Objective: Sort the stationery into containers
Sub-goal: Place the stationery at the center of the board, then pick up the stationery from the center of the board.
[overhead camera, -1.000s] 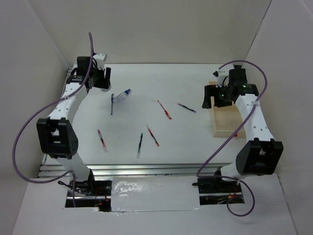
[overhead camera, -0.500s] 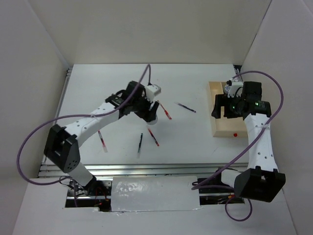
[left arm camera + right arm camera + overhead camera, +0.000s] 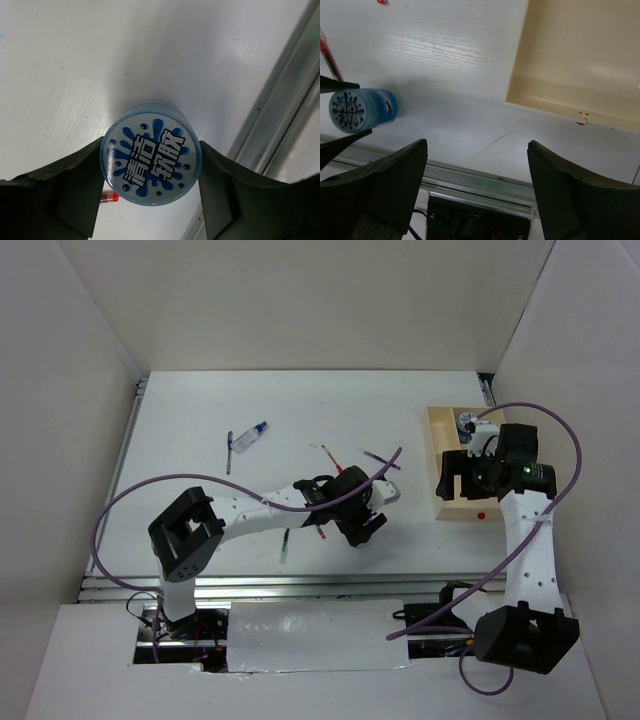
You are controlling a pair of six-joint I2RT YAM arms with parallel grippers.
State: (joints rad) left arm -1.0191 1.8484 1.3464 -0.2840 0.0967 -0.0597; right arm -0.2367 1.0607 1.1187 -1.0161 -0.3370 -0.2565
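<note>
My left gripper [image 3: 362,525] is at the front middle of the table, shut on a blue-and-white patterned roll [image 3: 151,152]; both fingers [image 3: 75,190] press its sides. The roll also shows in the right wrist view [image 3: 362,109], low over the table. My right gripper [image 3: 452,480] is open and empty [image 3: 476,150] at the near left edge of the beige tray [image 3: 445,430]. A second roll [image 3: 468,425] sits in the tray's far end. A white bottle with a blue cap [image 3: 248,437] and several pens, including a red pen [image 3: 335,462] and two dark pens [image 3: 381,458] [image 3: 285,540], lie on the table.
A dark pen [image 3: 228,455] lies by the bottle. A red pen tip [image 3: 109,198] shows under the held roll. The tray's near end [image 3: 580,60] has a small red mark [image 3: 582,117]. The table's metal front rail [image 3: 485,175] runs close below both grippers.
My left arm has swung from the far left corner across the middle to the front centre. My right gripper has moved a little nearer along the tray's left side.
</note>
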